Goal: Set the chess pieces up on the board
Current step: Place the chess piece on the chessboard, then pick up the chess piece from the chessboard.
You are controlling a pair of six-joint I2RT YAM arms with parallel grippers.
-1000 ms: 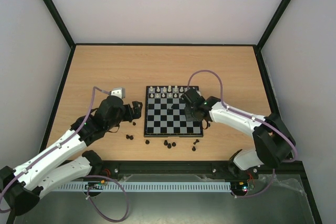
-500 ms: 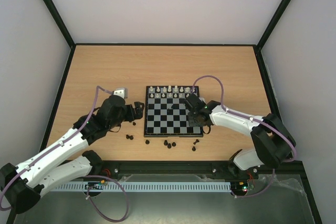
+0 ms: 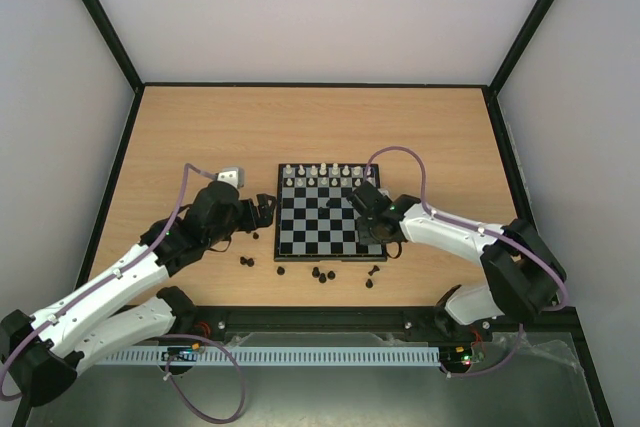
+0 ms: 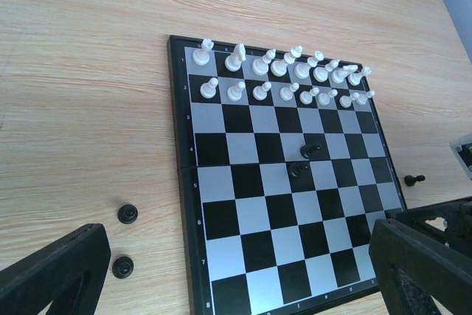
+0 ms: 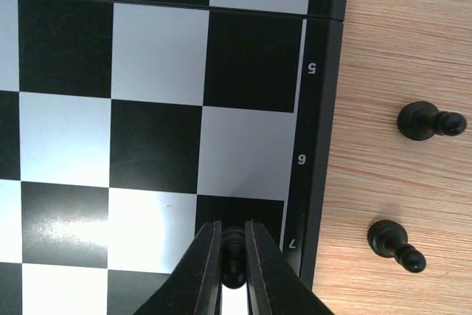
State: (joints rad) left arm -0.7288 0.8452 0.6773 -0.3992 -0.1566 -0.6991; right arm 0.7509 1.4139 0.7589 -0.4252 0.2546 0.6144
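The board [image 3: 300,239] lies mid-table, with white chess pieces [image 3: 320,173] filling its two far rows. Several black pieces [image 3: 320,274] lie loose on the table in front of it. My right gripper [image 3: 366,223] hangs over the board's right side. In the right wrist view it [image 5: 233,245] is shut on a small black piece [image 5: 233,256] above a dark square by the row 7 mark. My left gripper [image 3: 262,209] is open and empty at the board's left edge [image 4: 184,204]. Two black pieces [image 4: 310,150] stand mid-board.
Two black pawns [image 5: 430,121] lie on the wood just right of the board's edge, a second one nearer [image 5: 395,243]. Two more black pieces [image 4: 127,214] stand on the wood left of the board. Black-framed walls enclose the table.
My right gripper has moved from the board's far right toward its near right rows, still shut on the black piece. The left arm shifted only slightly.
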